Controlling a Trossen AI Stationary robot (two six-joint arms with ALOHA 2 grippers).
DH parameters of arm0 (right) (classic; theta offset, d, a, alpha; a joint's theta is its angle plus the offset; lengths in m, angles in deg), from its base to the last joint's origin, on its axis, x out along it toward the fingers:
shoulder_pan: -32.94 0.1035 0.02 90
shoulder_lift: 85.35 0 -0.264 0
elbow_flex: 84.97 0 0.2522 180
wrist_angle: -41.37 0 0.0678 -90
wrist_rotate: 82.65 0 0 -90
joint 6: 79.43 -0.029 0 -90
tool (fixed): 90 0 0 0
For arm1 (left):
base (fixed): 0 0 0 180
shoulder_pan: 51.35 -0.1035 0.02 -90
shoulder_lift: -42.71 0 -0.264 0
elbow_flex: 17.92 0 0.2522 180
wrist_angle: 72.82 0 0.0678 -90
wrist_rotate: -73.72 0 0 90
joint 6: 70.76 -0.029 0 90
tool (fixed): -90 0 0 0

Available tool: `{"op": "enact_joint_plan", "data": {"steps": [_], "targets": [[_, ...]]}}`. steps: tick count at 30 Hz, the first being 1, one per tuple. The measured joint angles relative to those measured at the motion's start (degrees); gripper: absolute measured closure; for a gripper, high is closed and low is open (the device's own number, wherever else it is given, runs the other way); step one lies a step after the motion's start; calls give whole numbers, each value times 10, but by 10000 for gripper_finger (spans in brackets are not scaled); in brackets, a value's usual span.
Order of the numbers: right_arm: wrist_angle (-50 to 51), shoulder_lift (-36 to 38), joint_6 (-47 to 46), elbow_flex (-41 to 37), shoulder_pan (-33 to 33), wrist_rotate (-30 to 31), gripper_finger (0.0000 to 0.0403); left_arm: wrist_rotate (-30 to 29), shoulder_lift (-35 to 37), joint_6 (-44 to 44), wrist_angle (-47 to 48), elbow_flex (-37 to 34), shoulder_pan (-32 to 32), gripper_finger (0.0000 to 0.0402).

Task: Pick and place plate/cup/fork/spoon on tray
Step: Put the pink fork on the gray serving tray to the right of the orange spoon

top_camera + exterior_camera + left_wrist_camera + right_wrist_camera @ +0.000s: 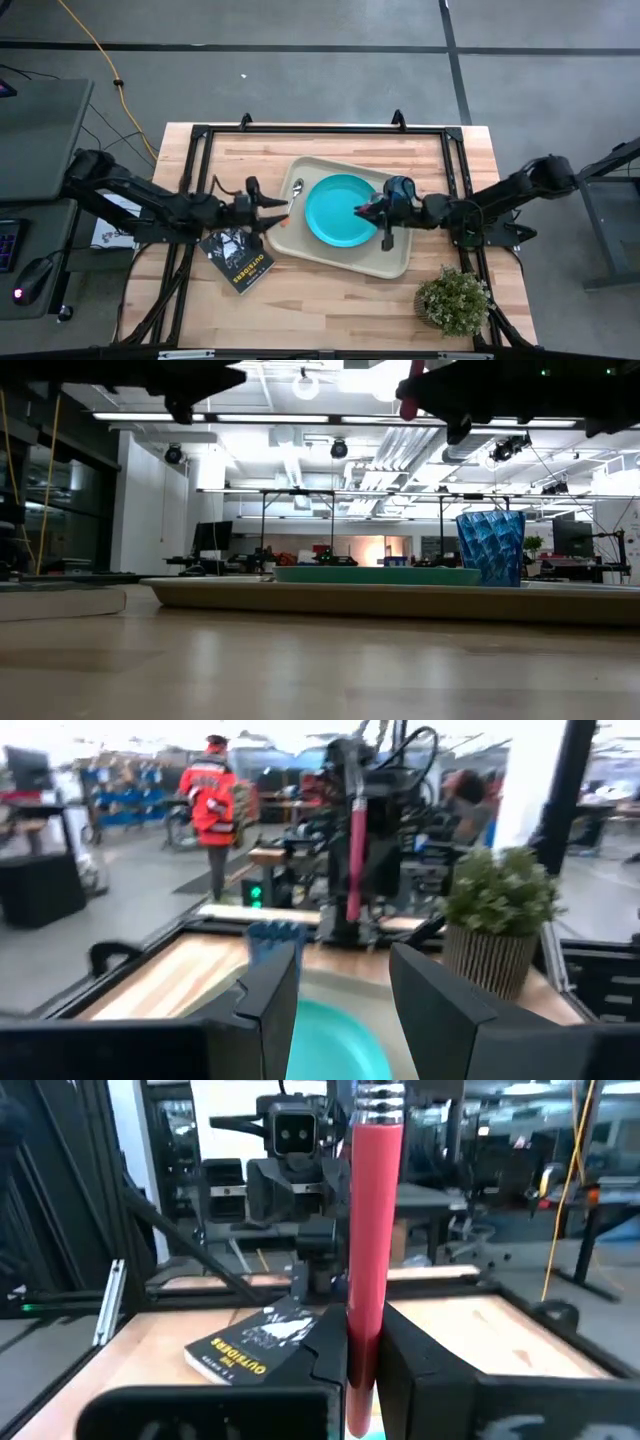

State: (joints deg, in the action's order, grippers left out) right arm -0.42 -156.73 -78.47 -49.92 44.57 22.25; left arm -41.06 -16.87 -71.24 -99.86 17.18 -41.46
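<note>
The beige tray lies mid-table. On it are the teal plate, the blue cup by its right rim, also in the low view, and the spoon at its far left corner. My right gripper is over the plate's right part, shut on the fork. My left gripper is open and empty at the tray's left rim, beside the spoon; its fingers stand apart in the left wrist view. My right gripper pinches the fork's red-pink handle between its two fingers, toward the handle's free end. The fingers come from the table's right and lie across the handle. The fork stands about upright, tines end up, lifted clear above the plate.
A dark book lies on the table by the tray's near left corner. A potted plant stands at the near right. Black frame rails run around the table. People show in the room beyond.
</note>
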Motion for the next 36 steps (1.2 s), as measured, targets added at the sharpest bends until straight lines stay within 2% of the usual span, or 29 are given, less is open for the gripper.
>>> {"op": "enact_joint_plan", "data": {"steps": [4, 8, 13, 18, 23, 29, 36], "targets": [[20, -55, -9, 48, 0, -8, 394, 15, -91, -23, -95, 0, 0, 261], [45, -140, 4, 117, -5, -18, 394, 21, -141, -32, -159, 1, 0, 261], [51, -244, 19, 205, -19, -76, 394, 31, -152, -47, -166, 1, -1, 261], [96, -315, 30, 282, -27, -85, 394, 32, -148, -33, -167, 1, -1, 261], [105, -347, 36, 316, -28, -85, 394, 35, -150, -2, -165, 1, -1, 261], [110, -351, 27, 319, -28, -81, 394, 83, -151, 19, -163, 8, -1, 261], [117, -351, 19, 319, -28, -94, 394, 83, -183, 26, -156, 21, -1, 261]]}}
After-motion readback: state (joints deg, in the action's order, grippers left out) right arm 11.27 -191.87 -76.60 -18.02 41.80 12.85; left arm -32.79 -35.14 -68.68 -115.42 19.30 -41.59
